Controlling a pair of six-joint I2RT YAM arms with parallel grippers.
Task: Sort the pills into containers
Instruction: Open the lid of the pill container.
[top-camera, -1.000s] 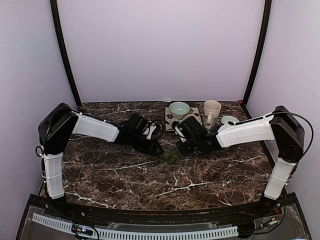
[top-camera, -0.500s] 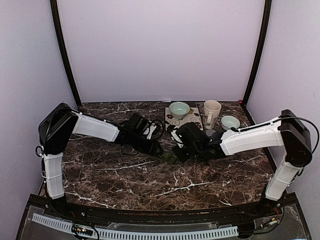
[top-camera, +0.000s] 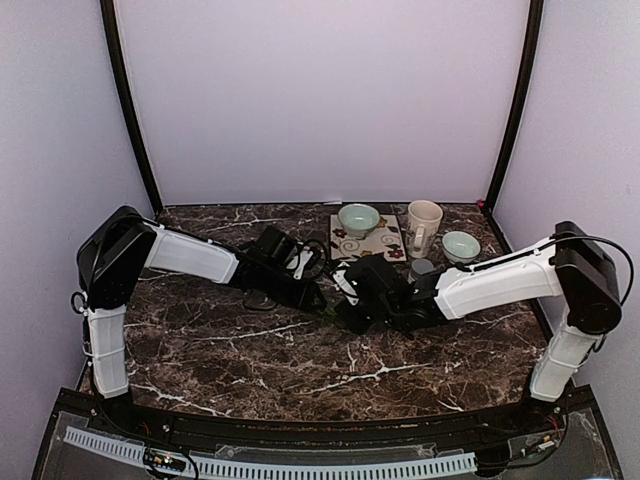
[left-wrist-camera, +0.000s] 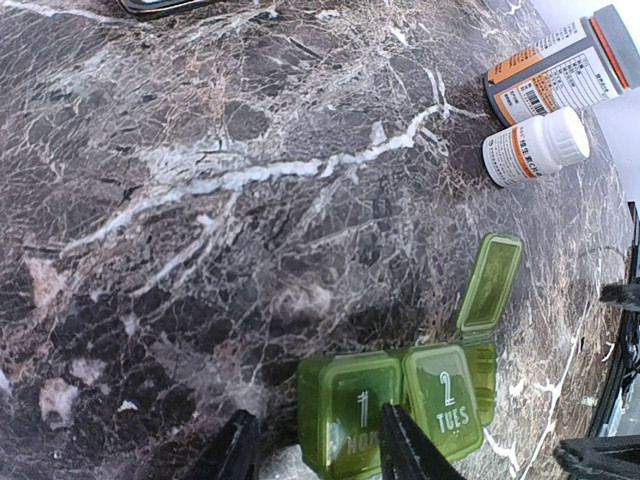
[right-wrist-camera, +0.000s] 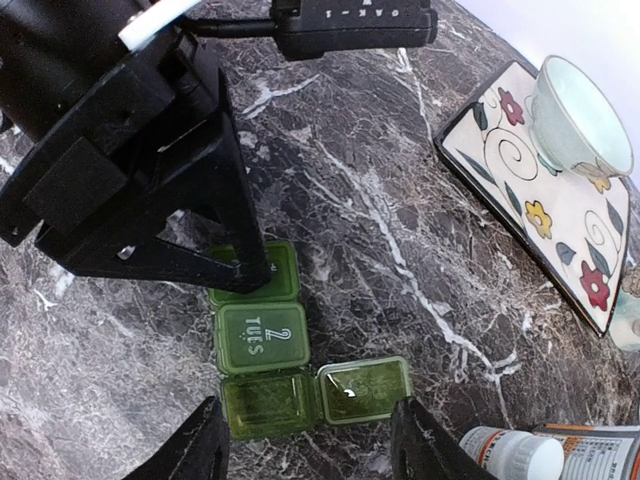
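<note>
Your left gripper (left-wrist-camera: 313, 455) pinches the MON end of the green pill organiser (right-wrist-camera: 262, 350) on the marble counter (right-wrist-camera: 400, 250). Your right gripper (right-wrist-camera: 308, 445) hovers above its open third compartment, jaws spread.

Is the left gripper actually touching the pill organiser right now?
Touching. In the left wrist view the left gripper has its fingers straddling the MON end of the pill organiser; the right wrist view shows them pressed on that compartment.

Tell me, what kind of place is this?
Probably a robot test booth: plain lilac walls enclose a dark marble-patterned tabletop, with a small green plastic pill organiser and white pill bottles as props.
</note>
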